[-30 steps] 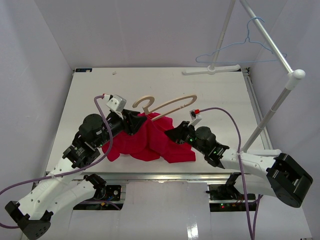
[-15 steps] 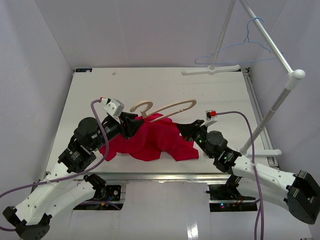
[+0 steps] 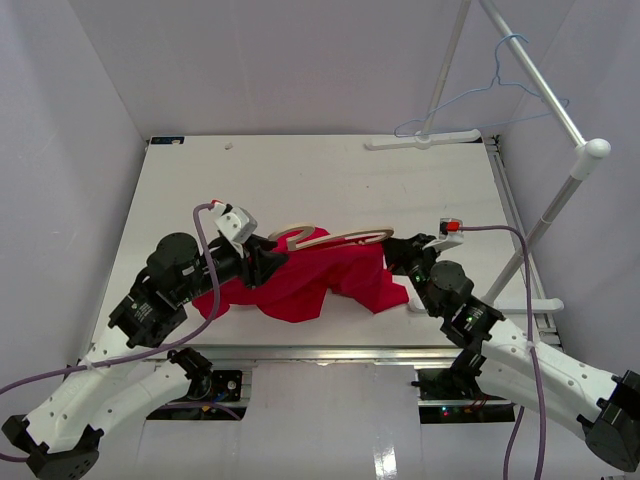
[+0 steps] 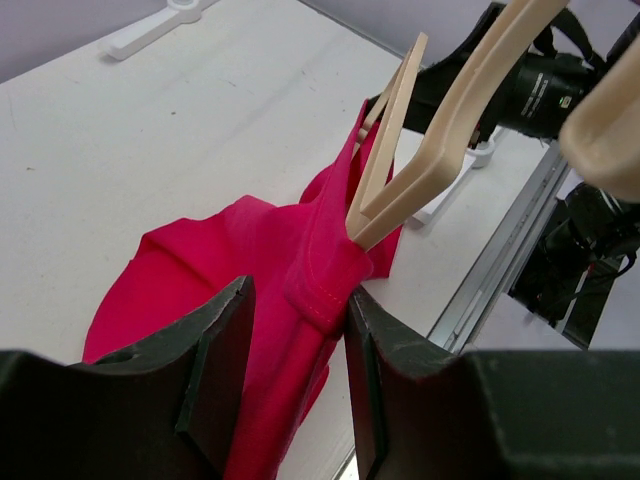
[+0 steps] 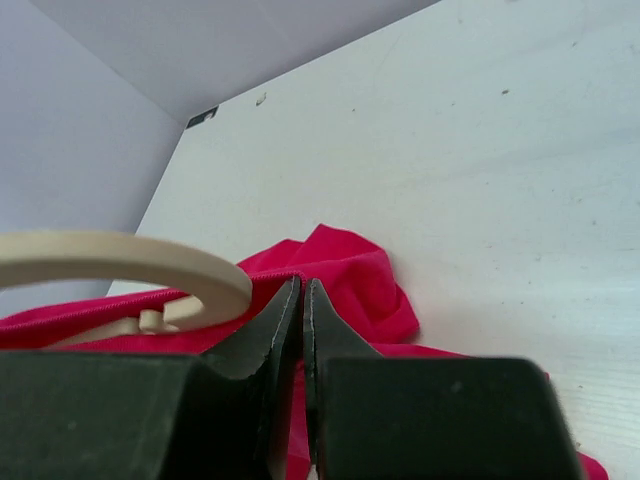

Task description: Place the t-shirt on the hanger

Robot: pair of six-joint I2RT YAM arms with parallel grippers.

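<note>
White tabletop [image 3: 300,170], near edge: t-shirt [image 3: 320,280] part-threaded on wooden hanger [image 3: 340,238].
Left gripper [image 4: 297,330], jaws half-spread, clamps a stitched fold; right gripper [image 5: 302,285], pinched tight on cloth, should draw it sideways evenly.

Top external: high above near edge, looking down on whole table [image 3: 300,170]. Left wrist: close, facing rightward. Right wrist: low, close, probably facing far-left corner. All share t-shirt [image 3: 320,282], hanger [image 3: 350,237].

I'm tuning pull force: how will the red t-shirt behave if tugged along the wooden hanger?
The t-shirt looks floppy: it lies crumpled in folds, so it would likely drape and stretch, not slide rigidly. Its hem bunches around the hanger, so it may snag there.
</note>
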